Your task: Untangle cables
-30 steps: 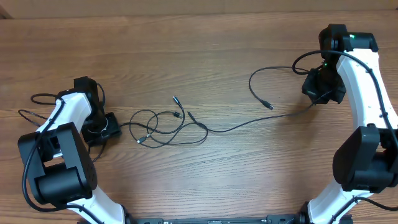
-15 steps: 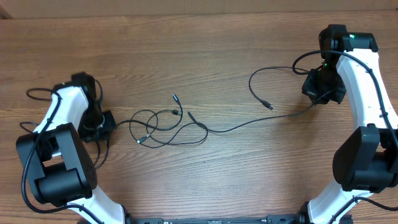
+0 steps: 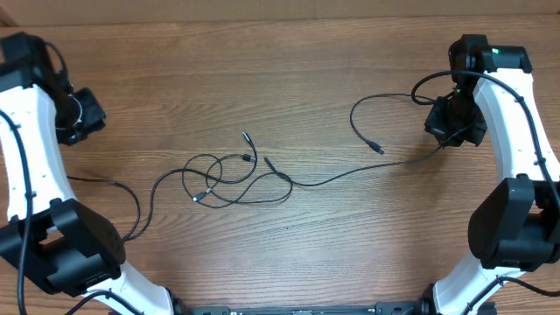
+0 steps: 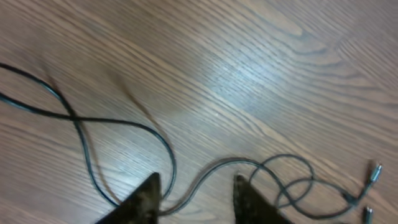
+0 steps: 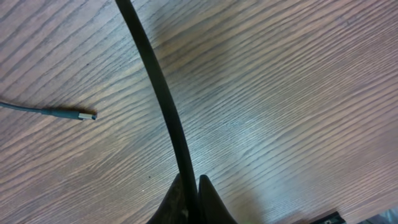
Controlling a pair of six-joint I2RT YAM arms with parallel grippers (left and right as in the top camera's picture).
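The left arm has swung from its earlier spot beside the tangle, low on the left, to the upper left corner of the overhead view. The left gripper (image 3: 86, 118) now sits well apart from the thin black flexible cables (image 3: 232, 175), while the right arm has not shifted.

In the left wrist view the left gripper (image 4: 196, 200) has its two dark fingers standing narrowly apart with nothing pinched. Cable loops lying on the brown wood-grain table (image 3: 289, 70) show beyond the gap.

The cables form a loose knot of overlapping loops at the centre of the overhead frame. One trailing strand (image 3: 131, 197) leaves the knot leftward, dips and rises toward the white left arm, where its end cannot be made out.

A longer strand (image 3: 350, 178) runs right from the knot to the right gripper (image 3: 448, 131) at the upper right, which is clamped tight on it. The right wrist view shows that cord (image 5: 158, 87) rising from between the closed fingers of the right gripper (image 5: 191, 200). Past the grip it loops left and down to a free plug end (image 3: 378, 149) resting on the table, which also appears at the left of the right wrist view (image 5: 81, 115).
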